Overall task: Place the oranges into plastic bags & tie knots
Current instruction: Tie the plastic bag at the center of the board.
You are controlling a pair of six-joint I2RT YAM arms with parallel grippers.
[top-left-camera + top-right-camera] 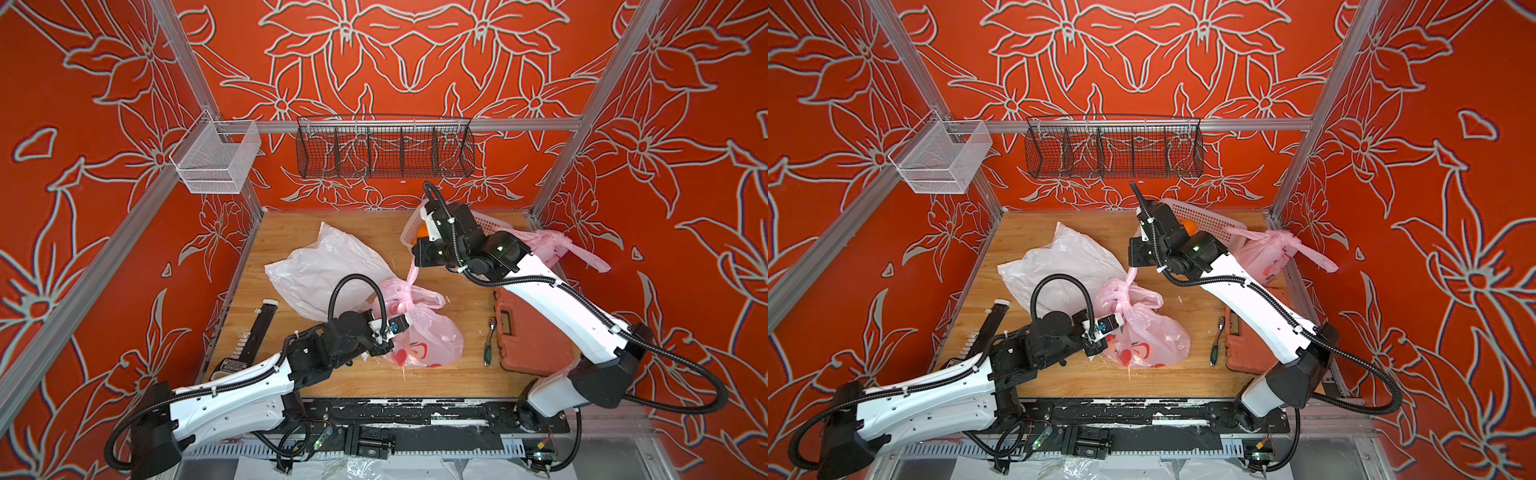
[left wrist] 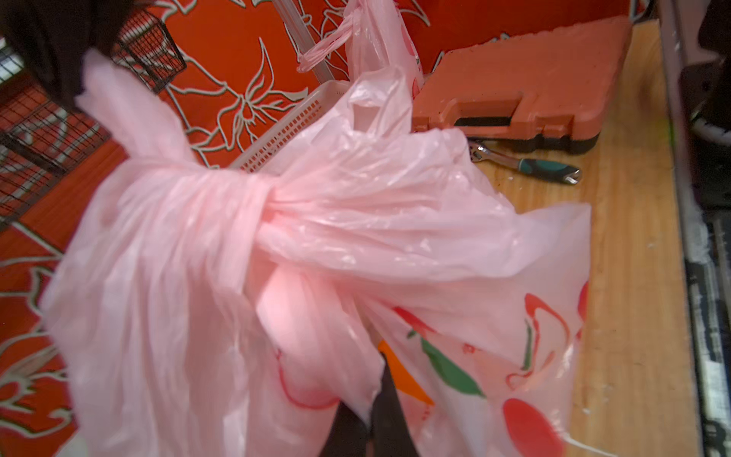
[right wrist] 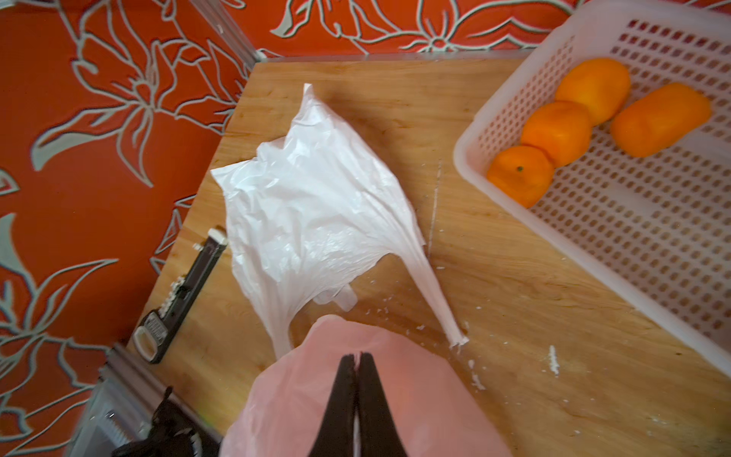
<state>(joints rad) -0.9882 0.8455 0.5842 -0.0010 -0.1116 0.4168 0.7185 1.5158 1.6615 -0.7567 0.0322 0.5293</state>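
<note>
The pink bag (image 1: 432, 340) lies near the middle of the table (image 1: 469, 376). Its neck is gathered into a knot (image 1: 409, 289) that looks wrapped but not yet drawn tight. In the left wrist view the knot (image 2: 265, 205) is a loose band round bunched film. The left gripper (image 2: 374, 391) is closed on the bag's film just below it. The right gripper (image 3: 358, 358) is closed too, fingers pressed together over pink film. In a top view a strap (image 1: 413, 273) rises from the knot straight to it, so I judge it is pinching that strap's end. The step in hand looks like cinching by pulling the two sides apart.

Several things could go wrong from here:
- The film is thin and slick, so a hard pull may stretch or tear the strap, or the strap may slide out of the pinch and leave the knot slack.
- Pulling upward rather than apart could lift or roll the bag.
- The white bag (image 3: 316, 198) lies flat and empty, with one handle running under the pink film, so it may be dragged along.

Four oranges (image 3: 557, 130) wait in the basket (image 3: 652, 257) just beside the right arm, and a wide swing could knock it. A tied bag (image 1: 1266, 257) sits at the far right corner. The tool case (image 1: 532, 332) and ratchet (image 1: 489, 340) lie well apart from the pull.
</note>
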